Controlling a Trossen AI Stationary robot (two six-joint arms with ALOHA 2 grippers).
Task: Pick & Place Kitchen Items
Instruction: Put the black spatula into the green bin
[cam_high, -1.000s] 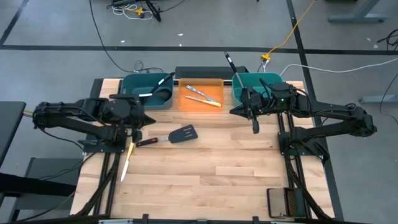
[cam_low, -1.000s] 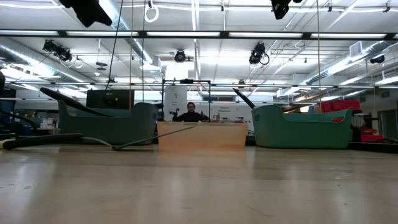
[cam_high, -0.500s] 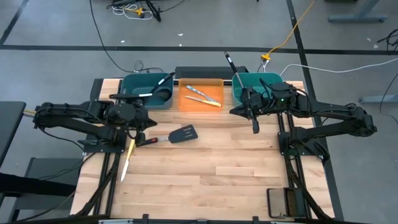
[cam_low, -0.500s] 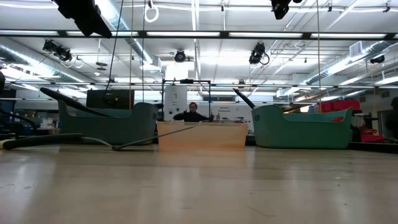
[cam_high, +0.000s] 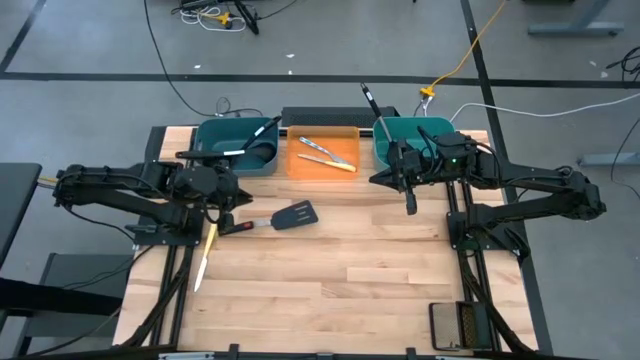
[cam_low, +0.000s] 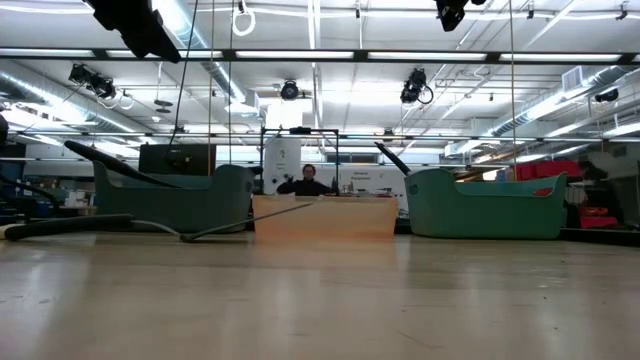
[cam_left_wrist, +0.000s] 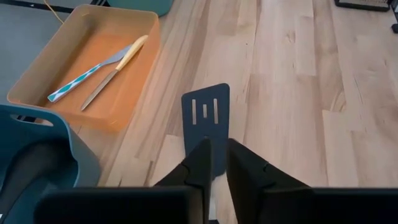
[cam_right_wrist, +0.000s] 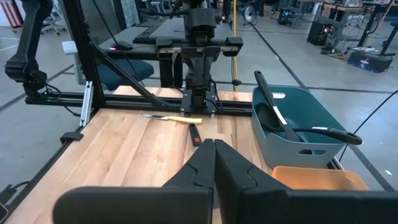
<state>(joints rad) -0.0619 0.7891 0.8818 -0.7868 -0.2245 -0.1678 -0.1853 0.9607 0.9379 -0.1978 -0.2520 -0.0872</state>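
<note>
Spatula: the black slotted spatula (cam_high: 287, 216) lay flat on the bench (cam_high: 350, 270), near the orange bin (cam_high: 322, 152).
Left gripper (cam_left_wrist: 215, 163): right above its handle, fingers a small way apart, holding nothing.
Right gripper (cam_high: 410, 207): waited closed and empty by the teal bin (cam_high: 400, 135).
Feel: looked light and stiff; best grabbed at the thin handle.

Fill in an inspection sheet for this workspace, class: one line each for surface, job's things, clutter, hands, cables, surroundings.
Surface: wooden table, light planks.
Job's things: black slotted spatula and yellow-handled knife lie on the table; two knives in the orange bin; black utensils in both teal bins.
Clutter: nothing seen.
Hands: left hand slightly parted over the spatula's handle; right hand shut, holding nothing, near the right teal bin.
Cables: yellow cable and black cables on the floor.
Surroundings: a person far behind the table.
</note>
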